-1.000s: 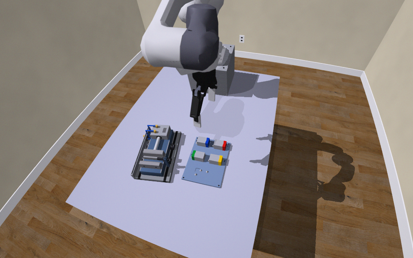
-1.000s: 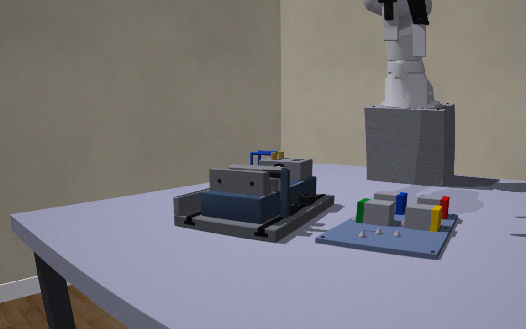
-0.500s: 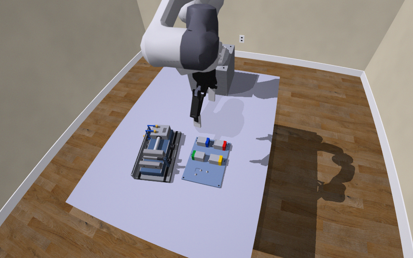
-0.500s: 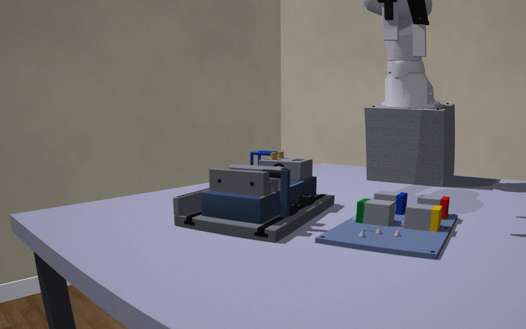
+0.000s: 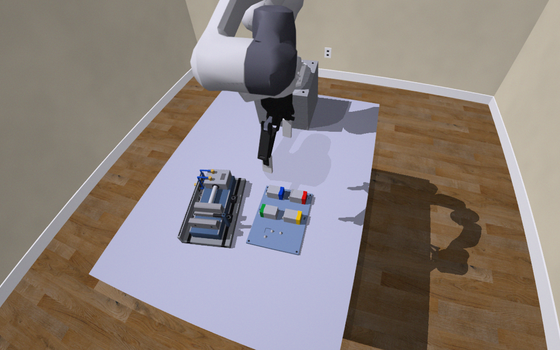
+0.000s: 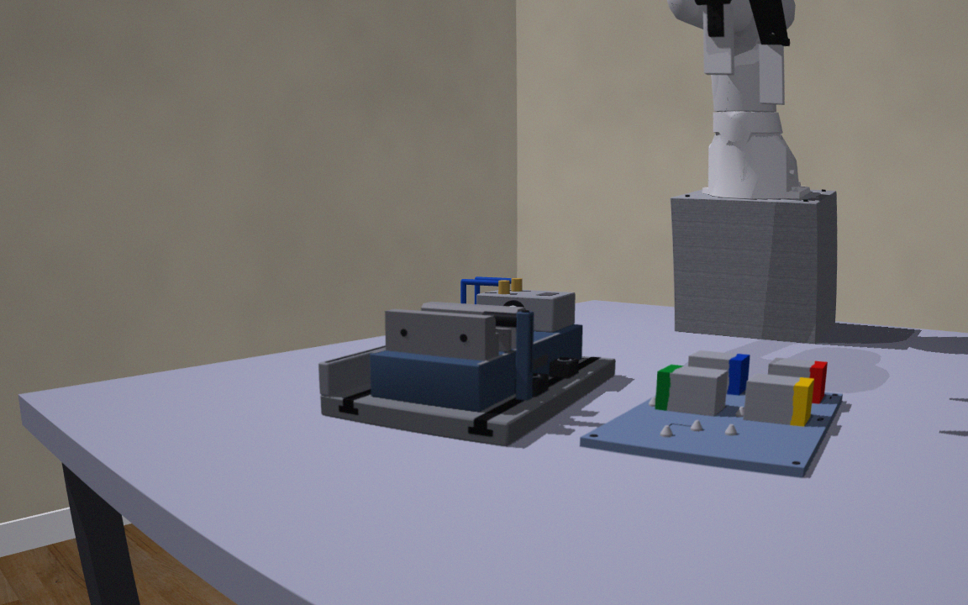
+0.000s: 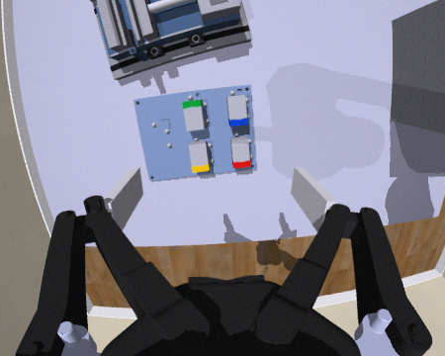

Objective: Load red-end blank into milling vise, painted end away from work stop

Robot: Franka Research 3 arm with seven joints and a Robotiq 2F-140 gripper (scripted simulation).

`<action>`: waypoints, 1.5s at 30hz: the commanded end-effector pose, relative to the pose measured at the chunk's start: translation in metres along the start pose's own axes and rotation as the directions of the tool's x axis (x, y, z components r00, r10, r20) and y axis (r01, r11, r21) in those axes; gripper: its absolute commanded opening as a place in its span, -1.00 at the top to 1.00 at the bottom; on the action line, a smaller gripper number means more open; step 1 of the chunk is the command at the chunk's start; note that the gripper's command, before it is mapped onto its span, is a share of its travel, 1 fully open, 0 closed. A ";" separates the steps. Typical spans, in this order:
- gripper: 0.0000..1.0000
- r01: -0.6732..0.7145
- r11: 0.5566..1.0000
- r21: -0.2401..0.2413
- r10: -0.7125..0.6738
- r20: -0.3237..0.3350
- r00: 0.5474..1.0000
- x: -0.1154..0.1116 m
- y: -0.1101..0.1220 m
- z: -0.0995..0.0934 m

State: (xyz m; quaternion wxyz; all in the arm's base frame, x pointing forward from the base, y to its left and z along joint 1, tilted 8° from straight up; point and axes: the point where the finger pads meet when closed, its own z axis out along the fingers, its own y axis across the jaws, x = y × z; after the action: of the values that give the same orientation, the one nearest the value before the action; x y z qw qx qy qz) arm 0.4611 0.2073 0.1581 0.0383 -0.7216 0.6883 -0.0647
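The red-ended blank [image 5: 297, 196] [image 6: 786, 368] [image 7: 240, 149] lies on the blue infeed plate [image 5: 280, 246] [image 6: 758, 455] [image 7: 163, 165], in the corner nearest the robot base and away from the vise. My gripper [image 5: 277, 149] [image 6: 744, 75] [image 7: 218, 180] is wide open and empty, high above the table on the robot's side of the plate. The vise's fixed jaw [image 5: 203, 224] [image 6: 439, 333] [image 7: 110, 22] faces the movable jaw [image 5: 208, 208] [image 7: 140, 20]. The dark work stop rod [image 5: 218, 215] sits at the gap's plate-side end. No blank shows between the jaws; the low bars cannot be made out.
Blue-ended [image 5: 274, 191] [image 7: 236, 108], green-ended [image 5: 271, 212] [image 7: 195, 119] and yellow-ended [image 5: 290, 215] [image 6: 767, 398] [image 7: 199, 152] blanks share the infeed plate. The work stop's blue post [image 6: 523, 357] and the blue hoses [image 5: 201, 178] stand up at the vise.
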 end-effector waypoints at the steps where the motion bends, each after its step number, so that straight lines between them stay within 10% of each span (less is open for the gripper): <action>1: -1.00 0.119 0.993 -0.004 -0.119 0.055 0.991 0.001 0.000 0.000; 6: -1.00 -0.228 0.974 -0.006 0.228 -0.002 0.974 0.000 0.000 0.000; 36: -1.00 -0.413 0.911 -0.007 0.413 -0.003 0.911 0.000 -0.001 0.000; 40: -1.00 -0.573 0.820 -0.011 0.573 -0.006 0.820 0.000 0.001 0.000; 45: -1.00 -0.573 0.820 -0.011 0.573 -0.006 0.820 0.000 0.001 0.000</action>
State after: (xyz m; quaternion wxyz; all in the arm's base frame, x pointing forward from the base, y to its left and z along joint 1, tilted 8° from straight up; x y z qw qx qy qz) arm 0.4633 0.2053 0.1588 0.0509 -0.5182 0.8522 -0.0509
